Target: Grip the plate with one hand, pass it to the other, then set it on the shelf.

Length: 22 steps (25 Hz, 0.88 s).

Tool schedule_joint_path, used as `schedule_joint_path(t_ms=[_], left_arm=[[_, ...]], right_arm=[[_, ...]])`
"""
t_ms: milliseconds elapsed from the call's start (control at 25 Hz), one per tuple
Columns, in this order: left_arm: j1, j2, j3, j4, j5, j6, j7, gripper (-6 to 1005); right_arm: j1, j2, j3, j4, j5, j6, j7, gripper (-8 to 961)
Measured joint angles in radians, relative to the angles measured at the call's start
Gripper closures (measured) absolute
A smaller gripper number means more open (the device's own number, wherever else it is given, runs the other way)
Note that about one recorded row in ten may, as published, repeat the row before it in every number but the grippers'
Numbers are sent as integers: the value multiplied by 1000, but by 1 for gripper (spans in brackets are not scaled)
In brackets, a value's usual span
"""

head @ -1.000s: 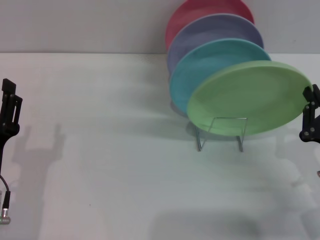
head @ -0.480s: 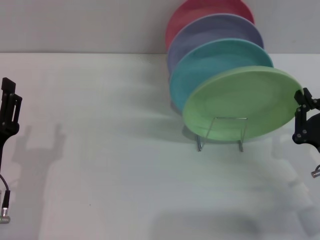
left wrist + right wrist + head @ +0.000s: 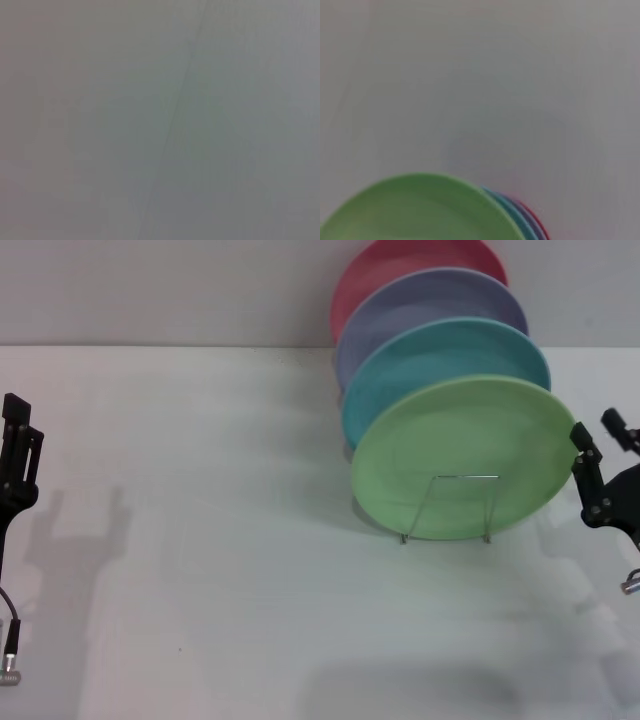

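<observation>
The light green plate (image 3: pixel 462 455) stands nearly upright at the front of the shelf (image 3: pixel 489 508), a thin silver wire rack whose front loop shows across the plate's lower face. My right gripper (image 3: pixel 596 432) is at the plate's right rim, open, with one finger beside the edge and nothing between the fingers. The right wrist view shows the plate's upper rim (image 3: pixel 420 210) from the front. My left gripper (image 3: pixel 18 445) hangs at the far left edge of the table, away from the plates.
Behind the green plate in the same rack stand a turquoise plate (image 3: pixel 440 350), a lavender plate (image 3: pixel 430 300) and a red plate (image 3: pixel 400 260). The white table (image 3: pixel 220 570) stretches left and forward of the rack. A cable end (image 3: pixel 10 665) lies at the front left.
The green plate tipped from a slant to nearly upright and shifted left into the rack. My right gripper followed it left and its fingers now stand apart off the rim. The left arm stayed put.
</observation>
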Motion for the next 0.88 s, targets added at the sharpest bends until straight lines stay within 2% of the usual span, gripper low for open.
schedule_joint_path(t_ms=[80,120,160,240,320,480,520,560,600,640,720,760,800,880], left_arm=[[0,0,-1,0,1,0,0,213],[0,0,-3,0,4,0,0,212],[0,0,-3,0,4,0,0,212],[0,0,-8,0,18,0,0,211],[-1,1,-17,5,39,0,2,210],[-11,1,-22,22,50,-3,10,209],[-22,0,-19,42,57,-4,13,208],[-22,0,-19,42,57,-4,13,208],[-30,0,-18,57,65,-5,14,207],[-37,0,-17,67,72,-6,14,207],[-59,-1,-18,103,92,-20,14,206],[-59,-1,-18,103,92,-20,14,206],[-67,-2,-21,113,92,-27,14,205],[-77,-2,-22,127,93,-33,13,205]], right_arm=[[-3,-1,0,-18,0,-54,47,715],[-7,-2,1,-49,0,-154,107,687],[-7,-2,1,-49,0,-154,107,658],[-14,-2,10,-89,5,-286,181,601],[-30,0,41,-131,62,-425,271,586],[-34,-3,64,-158,187,-445,369,555],[-11,-11,66,-203,261,-428,427,547],[-11,-11,66,-203,261,-428,427,541],[20,-25,67,-261,326,-397,485,535],[20,-25,67,-261,326,-397,485,529],[59,-47,65,-327,413,-330,597,517],[59,-47,65,-327,413,-330,597,511],[69,-57,65,-339,435,-311,630,505],[77,-69,68,-342,458,-288,655,423]])
